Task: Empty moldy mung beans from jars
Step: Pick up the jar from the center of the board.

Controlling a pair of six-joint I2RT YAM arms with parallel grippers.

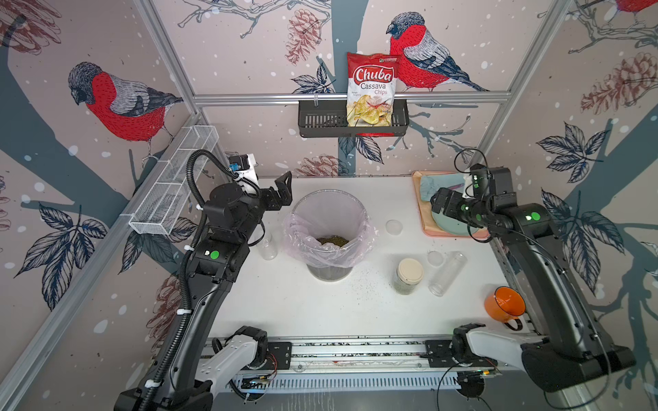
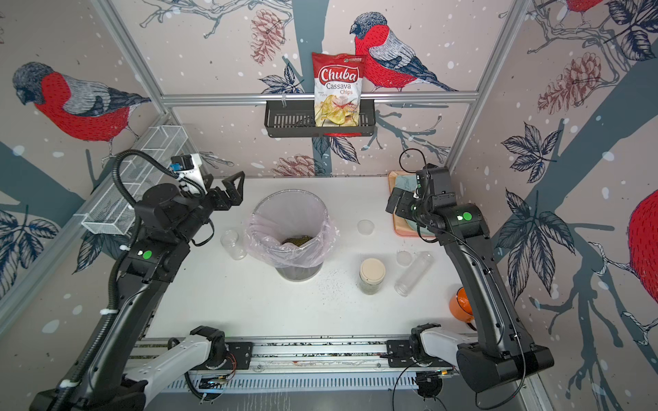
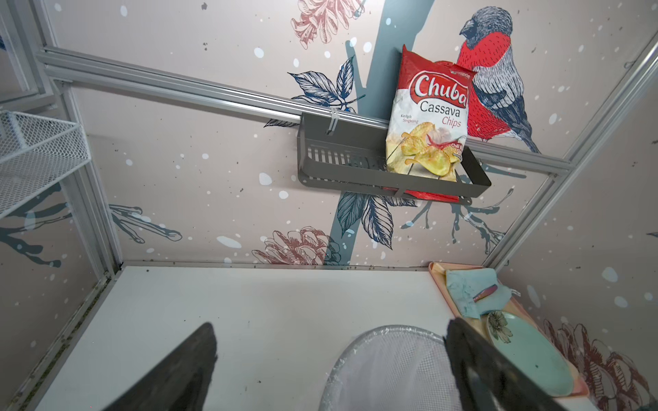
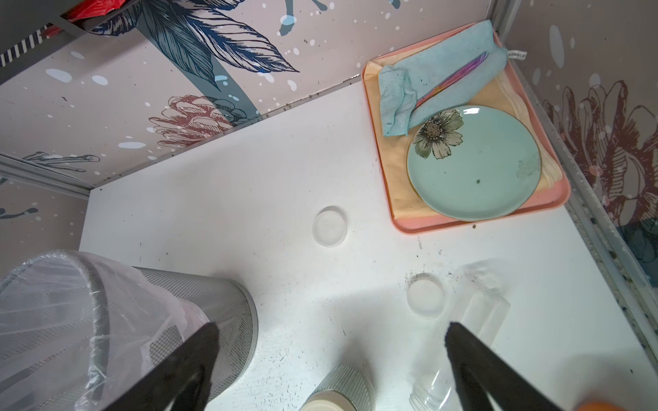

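The mung beans (image 1: 333,241) lie in an olive-green heap at the bottom of the mesh bin (image 1: 322,195). The bin has a pink liner (image 1: 295,235) and stands mid-table (image 1: 285,306), somewhat toward the far edge. Stray grains (image 1: 359,283) speckle the table by the bin's base, on its front-right side.

The short jar (image 1: 267,245) stands open and clear just beside the bin, on the side toward the left edge. The lidded jar (image 1: 408,275) stands upright with its cream cap on, toward the right edge and nearer the front. A dark fill low in it may be more beans, but it is too small to be sure. Just beside it, further right, the tall tube jar (image 1: 447,272) lies on its side, clear and open-mouthed.

Two clear lids rest on the table. One lid (image 1: 394,226) is between the bin and the tray (image 1: 459,234), and the second lid (image 1: 435,258) is near the tube's closed end.

The left hand (image 1: 285,190) hangs in the air off the far-left side of the bin, its fingers spread wide with nothing between them. The right hand (image 1: 436,206) hovers at the tray in the far right corner, also spread wide and empty.

The tray carries a pale green plate (image 4: 473,163) and a blue cloth (image 4: 402,92). An orange mug (image 1: 504,304) sits by the front right corner.
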